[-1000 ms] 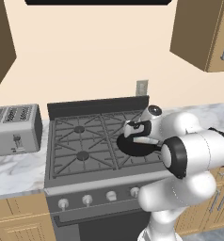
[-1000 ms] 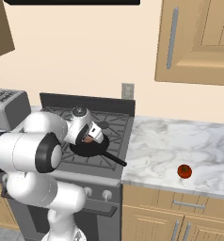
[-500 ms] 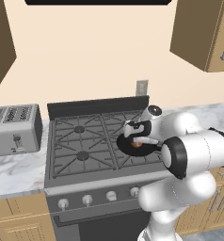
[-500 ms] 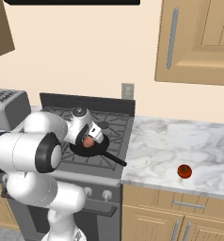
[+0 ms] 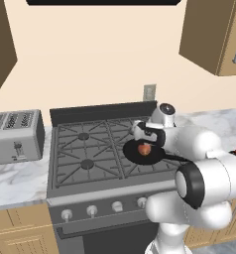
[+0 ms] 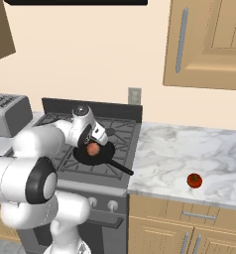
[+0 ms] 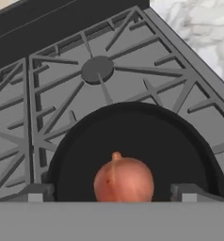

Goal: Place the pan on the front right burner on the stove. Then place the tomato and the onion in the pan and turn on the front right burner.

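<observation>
The front right burner's cap is hidden beneath the pan (image 7: 132, 150), which is set on the near-right grate of the stove (image 5: 85, 149). Part of the pan's back rim is covered by the gripper in the left base view, and its thin handle (image 6: 121, 168) is seen running toward the near right edge of the range. The gripper (image 7: 114, 192) is held just above the pan with its fingers (image 7: 36, 193) spread wide apart, one on each side of the onion (image 7: 124, 180), neither seen touching it.

One onion is counted, resting inside the pan. One tomato (image 6: 194, 180) lies on the marble counter (image 6: 189, 154), well to the right of the stove. One pan is seen, and five round knobs (image 5: 92, 210) can be made out along the stove's front; more may be hidden behind the arm. A toaster (image 5: 16, 136) stands on the counter left of the stove, and a wall outlet (image 6: 135, 95) is mounted behind the stove's back right edge.
</observation>
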Controlling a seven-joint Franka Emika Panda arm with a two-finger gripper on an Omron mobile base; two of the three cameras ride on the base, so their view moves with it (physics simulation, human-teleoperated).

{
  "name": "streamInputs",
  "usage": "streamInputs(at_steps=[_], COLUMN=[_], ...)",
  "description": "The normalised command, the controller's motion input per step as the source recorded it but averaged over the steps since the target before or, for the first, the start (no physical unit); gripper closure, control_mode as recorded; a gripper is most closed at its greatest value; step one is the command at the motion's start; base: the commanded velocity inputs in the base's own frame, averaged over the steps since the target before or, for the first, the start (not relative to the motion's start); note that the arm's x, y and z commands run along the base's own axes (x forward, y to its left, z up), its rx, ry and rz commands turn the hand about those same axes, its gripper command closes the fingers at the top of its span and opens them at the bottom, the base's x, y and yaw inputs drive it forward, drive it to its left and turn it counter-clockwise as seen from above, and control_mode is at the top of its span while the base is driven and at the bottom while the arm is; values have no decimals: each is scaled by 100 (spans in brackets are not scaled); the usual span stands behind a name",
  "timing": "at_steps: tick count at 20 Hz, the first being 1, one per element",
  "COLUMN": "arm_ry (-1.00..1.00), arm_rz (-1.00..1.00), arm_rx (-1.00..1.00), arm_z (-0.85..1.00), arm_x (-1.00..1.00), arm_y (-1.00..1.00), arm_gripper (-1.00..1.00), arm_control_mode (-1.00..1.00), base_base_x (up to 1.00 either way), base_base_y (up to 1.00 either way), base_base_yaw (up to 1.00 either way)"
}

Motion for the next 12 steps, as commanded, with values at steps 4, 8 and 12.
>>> streamInputs(at_steps=[4,8,12], arm_ry=[0,0,0], arm_rz=[0,0,0], arm_rx=[-4,-5,-6], arm_z=[22,9,4], arm_x=[-34,-29,-21], arm_y=[-26,-34,-41], arm_gripper=[-100,-100,-100], arm_control_mode=[-100,-100,-100], base_base_x=[0,0,0], base_base_y=[0,0,0], base_base_yaw=[0,0,0])
